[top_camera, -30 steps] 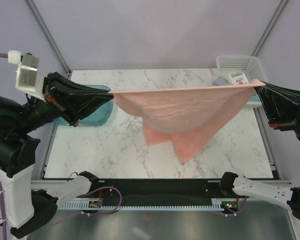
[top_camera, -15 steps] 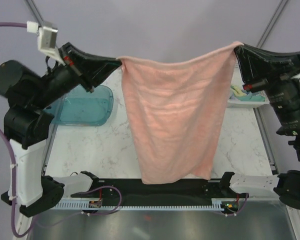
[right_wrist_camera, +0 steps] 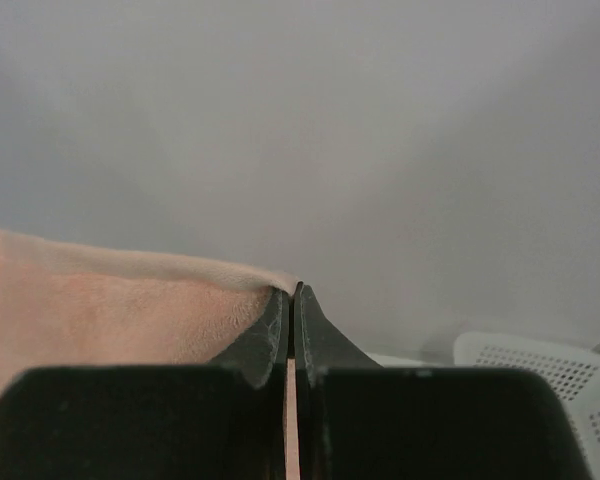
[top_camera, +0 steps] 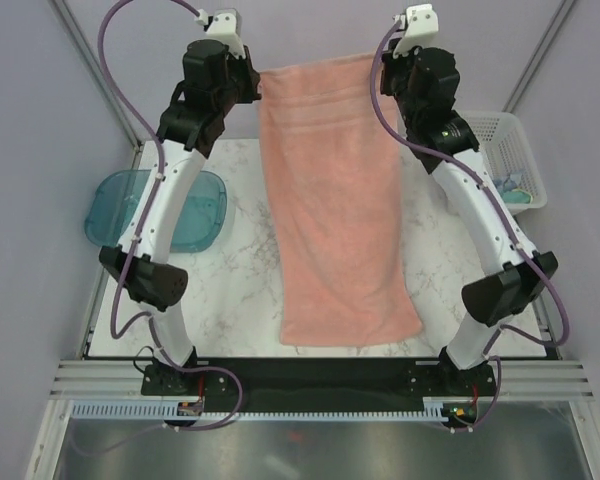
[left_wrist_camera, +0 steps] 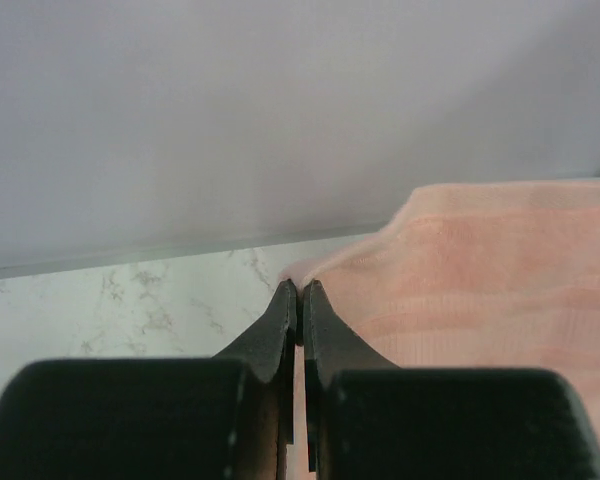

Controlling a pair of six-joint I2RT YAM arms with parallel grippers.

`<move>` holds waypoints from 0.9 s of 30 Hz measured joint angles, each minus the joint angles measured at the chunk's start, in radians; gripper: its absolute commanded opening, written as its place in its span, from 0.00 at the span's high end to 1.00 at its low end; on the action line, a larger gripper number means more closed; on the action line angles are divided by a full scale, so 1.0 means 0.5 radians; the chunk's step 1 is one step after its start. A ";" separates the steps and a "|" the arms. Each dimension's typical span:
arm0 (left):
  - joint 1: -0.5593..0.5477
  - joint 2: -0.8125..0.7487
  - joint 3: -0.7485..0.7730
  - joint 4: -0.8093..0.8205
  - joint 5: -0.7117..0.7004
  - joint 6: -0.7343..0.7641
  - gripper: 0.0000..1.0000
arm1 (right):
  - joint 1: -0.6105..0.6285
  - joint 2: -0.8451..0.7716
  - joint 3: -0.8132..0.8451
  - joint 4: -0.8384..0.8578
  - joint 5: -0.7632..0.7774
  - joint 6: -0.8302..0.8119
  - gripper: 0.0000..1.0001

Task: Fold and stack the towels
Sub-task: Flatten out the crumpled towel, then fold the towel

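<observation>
The salmon-pink towel (top_camera: 335,200) is spread long from the far side of the marble table toward its near edge, its far end held up. My left gripper (top_camera: 257,85) is shut on its far left corner (left_wrist_camera: 298,275), and my right gripper (top_camera: 382,62) is shut on its far right corner (right_wrist_camera: 285,285). The near end of the towel (top_camera: 350,325) lies on the table. A bit of light blue and pale yellow cloth (top_camera: 515,190) shows in the basket at the right.
A translucent teal tray (top_camera: 158,208) sits at the left of the table. A white mesh basket (top_camera: 505,140) stands at the far right; it also shows in the right wrist view (right_wrist_camera: 550,375). Both arms stand tall beside the towel.
Both arms have swung away to the far side and drawn closer together, carrying the towel's top edge with them. The towel still hangs, now slanting down toward the table's near edge.
</observation>
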 measured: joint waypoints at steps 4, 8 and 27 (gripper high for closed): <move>0.058 0.196 0.001 0.163 -0.010 0.069 0.98 | -0.249 0.217 -0.071 0.022 -0.259 0.191 1.00; 0.079 0.323 0.001 0.372 0.022 0.127 0.98 | -0.425 0.365 -0.050 0.138 -0.509 0.342 1.00; 0.083 0.485 -0.493 0.809 0.266 0.296 0.98 | -0.533 0.517 -0.467 0.636 -1.030 0.478 1.00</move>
